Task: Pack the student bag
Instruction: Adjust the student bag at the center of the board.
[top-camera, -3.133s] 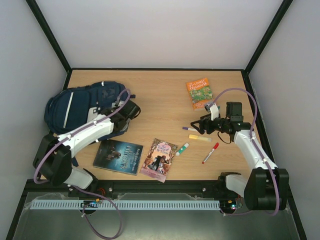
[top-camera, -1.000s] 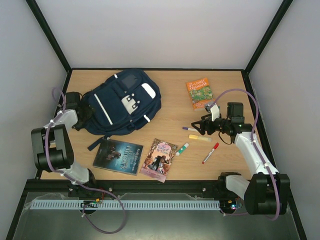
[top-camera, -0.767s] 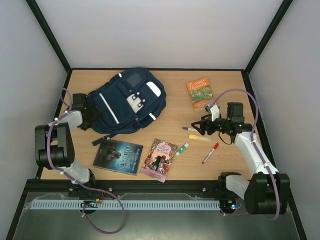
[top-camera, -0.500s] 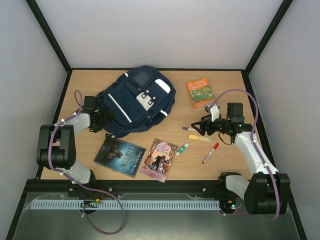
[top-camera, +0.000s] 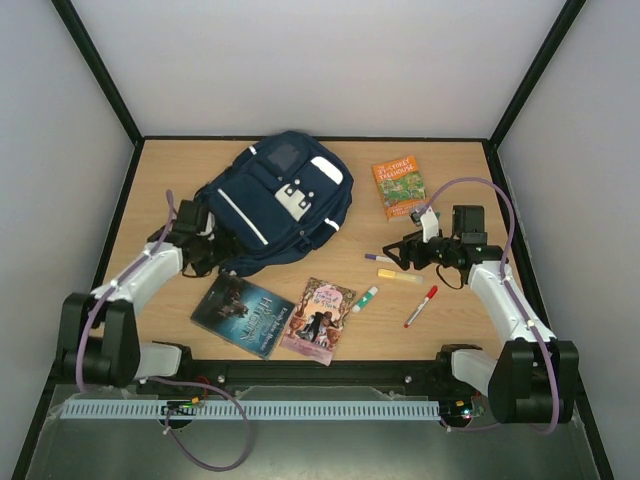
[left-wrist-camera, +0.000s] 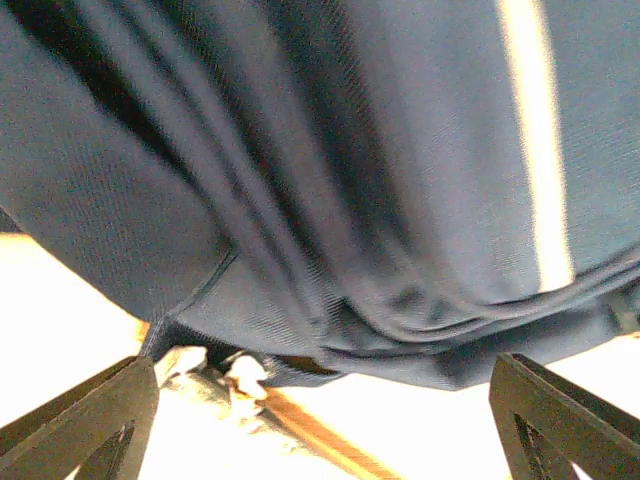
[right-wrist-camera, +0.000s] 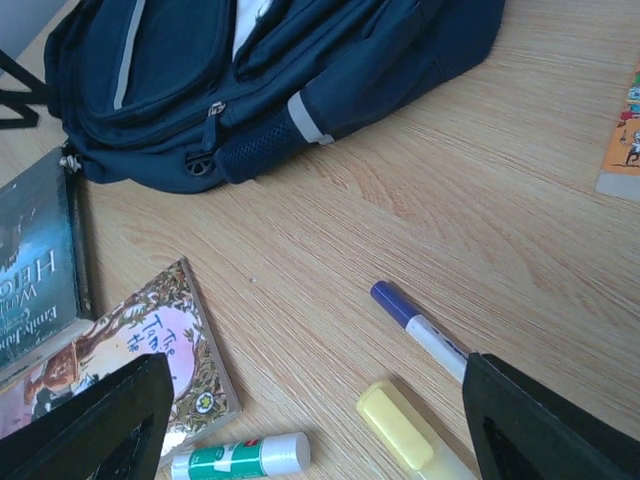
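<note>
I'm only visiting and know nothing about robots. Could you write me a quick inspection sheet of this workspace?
Surface: wooden table, flat.
Job's things: student bag lies front up, left of centre.
Clutter: dark book, pink book, orange book, purple pen, yellow highlighter, green-and-white stick, red marker, all loose on the table.
Grippers: left gripper open at the bag's near-left edge; right gripper open above the purple pen.
Cables: purple cables loop along both arms.
Surroundings: white walls, black frame posts.

Left arm (top-camera: 150, 270) bent, right arm (top-camera: 500, 295) bent, both jaws spread
</note>
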